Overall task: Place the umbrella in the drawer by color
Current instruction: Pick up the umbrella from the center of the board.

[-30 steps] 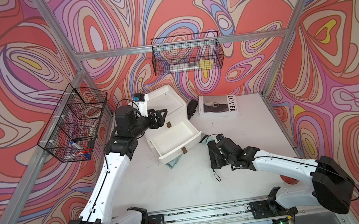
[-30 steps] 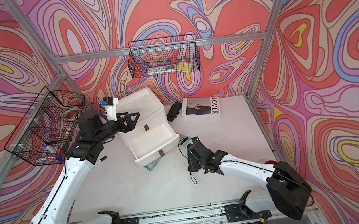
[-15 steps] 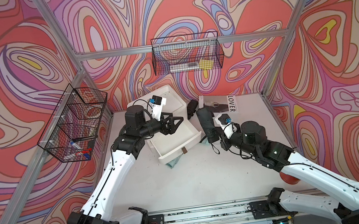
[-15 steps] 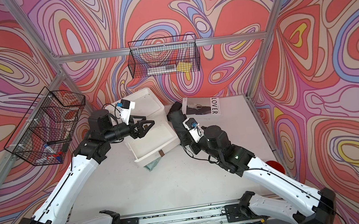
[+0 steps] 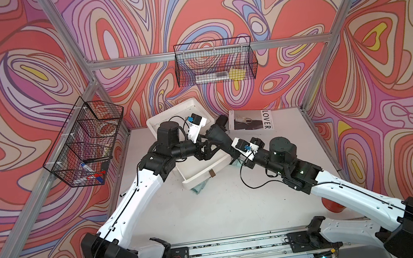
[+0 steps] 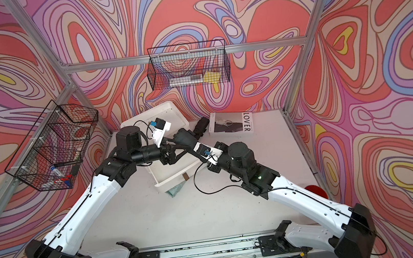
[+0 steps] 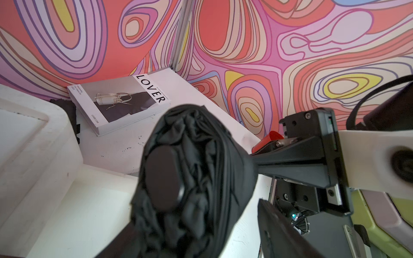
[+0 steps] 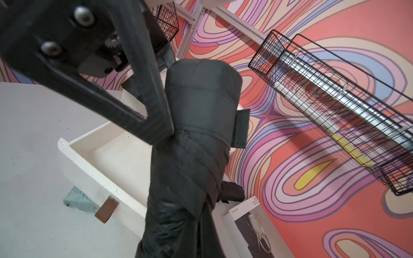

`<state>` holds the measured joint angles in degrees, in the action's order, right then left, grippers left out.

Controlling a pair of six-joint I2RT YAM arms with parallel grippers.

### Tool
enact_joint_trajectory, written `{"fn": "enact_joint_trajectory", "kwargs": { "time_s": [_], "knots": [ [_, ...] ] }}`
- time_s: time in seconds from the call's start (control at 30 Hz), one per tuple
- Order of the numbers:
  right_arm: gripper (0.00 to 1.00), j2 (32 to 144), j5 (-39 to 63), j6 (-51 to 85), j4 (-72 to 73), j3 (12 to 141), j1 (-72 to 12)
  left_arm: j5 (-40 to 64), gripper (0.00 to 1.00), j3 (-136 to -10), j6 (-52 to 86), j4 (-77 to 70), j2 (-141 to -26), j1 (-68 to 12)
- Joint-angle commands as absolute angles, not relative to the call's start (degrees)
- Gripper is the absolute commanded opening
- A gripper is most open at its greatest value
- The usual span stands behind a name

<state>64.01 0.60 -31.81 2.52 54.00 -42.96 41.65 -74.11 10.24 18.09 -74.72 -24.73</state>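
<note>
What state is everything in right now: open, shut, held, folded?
Umbrella: folded, strapped, held over the drawer.
Drawer: pulled open, visible part empty.
Right gripper: shut on the umbrella.
Left gripper: open around the umbrella's end.
Magazine: closed, lying flat.

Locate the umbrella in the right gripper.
In both top views, the umbrella is above the open white drawer, left of the magazine, beside the left gripper.
</note>
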Motion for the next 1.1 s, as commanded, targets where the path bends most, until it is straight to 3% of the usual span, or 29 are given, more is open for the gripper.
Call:
{"fn": "enact_joint_trajectory", "kwargs": {
  "time_s": [0.0, 0.13, 0.3, 0.37, 0.47, 0.5, 0.63, 0.73, 0.83, 0.97, 1.07],
  "knots": [
    [0.00, 63.7, 3.1, -32.3, 8.8, 54.6, -43.3, 39.6, 0.65, -75.1, 9.9, 18.1, -75.1, -25.6],
    [0.00, 65.1, 6.3, -31.5, 6.5, 54.3, -43.3, 37.8, 0.51, -73.4, 13.5, 14.0, -74.9, -25.7],
    [0.00, 66.1, 7.2, -31.3, 6.6, 52.9, -43.5, 37.0, 0.52, -73.1, 14.7, 12.8, -74.5, -25.6],
    [0.00, 66.2, 7.1, -31.3, 7.3, 52.6, -43.5, 37.7, 0.47, -73.0, 15.1, 12.5, -74.3, -25.7],
    [0.02, 66.6, 6.6, -29.9, 7.3, 53.2, -43.5, 38.3, 0.15, -72.9, 15.9, 11.5, -74.1, -25.7],
    [0.11, 66.7, 6.2, -28.8, 6.9, 53.6, -43.5, 37.7, 0.02, -72.9, 16.2, 11.5, -74.0, -25.7],
    [0.48, 67.0, 1.8, -23.8, 3.3, 55.2, -43.5, 29.3, 0.00, -72.0, 17.7, 11.6, -72.4, -25.8],
    [0.63, 66.0, -2.1, -18.6, 1.1, 54.7, -43.5, 15.4, 0.00, -70.2, 23.4, 12.4, -70.1, -25.8],
    [0.70, 63.5, -3.1, -14.1, 2.2, 51.9, -43.4, -2.7, 0.00, -66.1, 34.6, 16.7, -65.7, -25.9],
    [0.72, 61.6, -4.6, -9.4, 5.7, 48.6, -43.5, -17.4, 0.00, -53.6, 47.3, 11.2, -58.2, -27.9],
    [0.72, 61.4, -4.9, -8.6, 7.3, 47.2, -43.5, -27.7, 0.00, -47.7, 51.1, 7.3, -55.2, -33.9]
  ]
}}
